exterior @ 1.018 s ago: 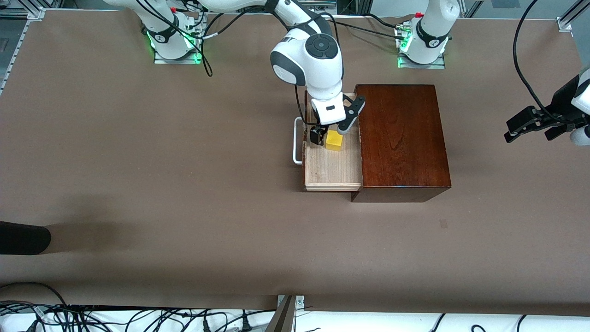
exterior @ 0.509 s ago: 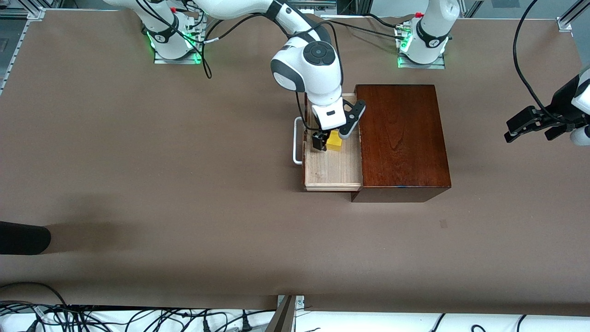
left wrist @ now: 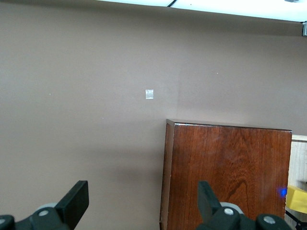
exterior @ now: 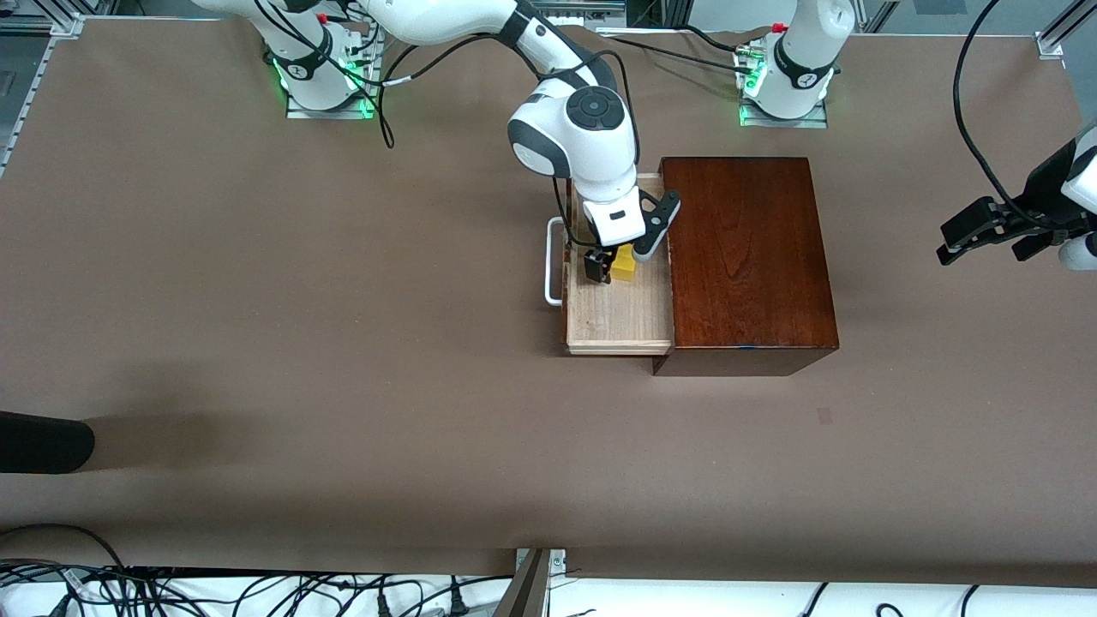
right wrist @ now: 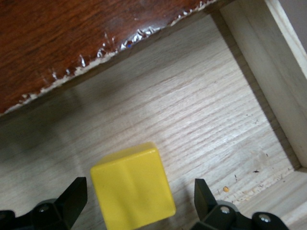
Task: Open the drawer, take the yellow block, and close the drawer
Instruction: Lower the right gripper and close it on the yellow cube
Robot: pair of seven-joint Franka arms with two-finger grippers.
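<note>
The drawer (exterior: pixel 617 317) stands pulled out of the dark mahogany box (exterior: pixel 746 257), its white handle (exterior: pixel 553 261) toward the right arm's end of the table. The yellow block (exterior: pixel 625 267) lies on the drawer's pale floor. My right gripper (exterior: pixel 613 266) is open and lowered into the drawer, one finger on each side of the block, not touching it. In the right wrist view the block (right wrist: pixel 133 187) sits between the open fingers (right wrist: pixel 74 196). My left gripper (exterior: pixel 977 231) is open and waits in the air at the left arm's end of the table.
The left wrist view shows the box (left wrist: pixel 228 172) and a corner of the block (left wrist: pixel 297 199) from above, over bare brown table. A dark object (exterior: pixel 43 441) lies at the table's edge toward the right arm's end.
My right gripper has sunk lower into the drawer, closer around the yellow block. The block, the drawer and the left arm have not moved.
</note>
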